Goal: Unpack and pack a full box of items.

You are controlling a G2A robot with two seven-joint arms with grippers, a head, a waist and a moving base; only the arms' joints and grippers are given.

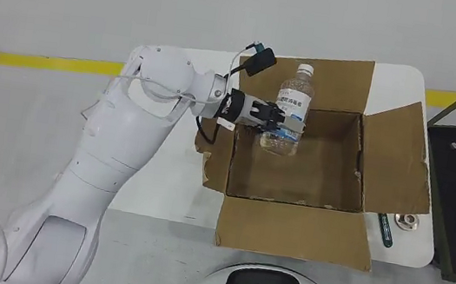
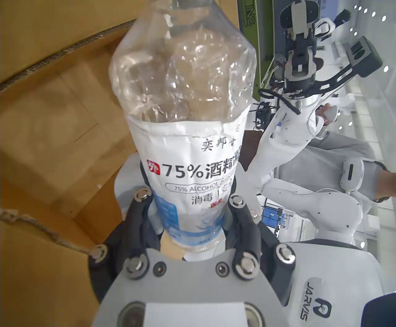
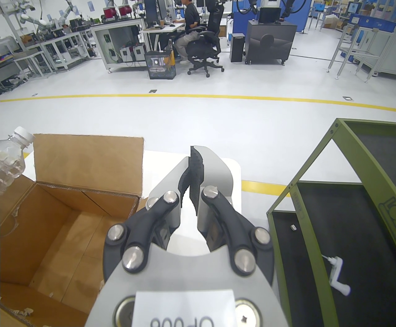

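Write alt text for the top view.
The left hand grips a clear plastic bottle around its label, above the far side of an open cardboard box on a white table. The box looks empty inside.

Clear bottle [image 1: 296,95], seemingly over open box [image 1: 294,230]

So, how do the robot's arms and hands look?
The left arm is smooth, rounded and white, with a black cable at the wrist. The left hand and right hand have grey metal bases and black links with silver bolts. The right hand's pads are black and ribbed, and a white label sits on its base.
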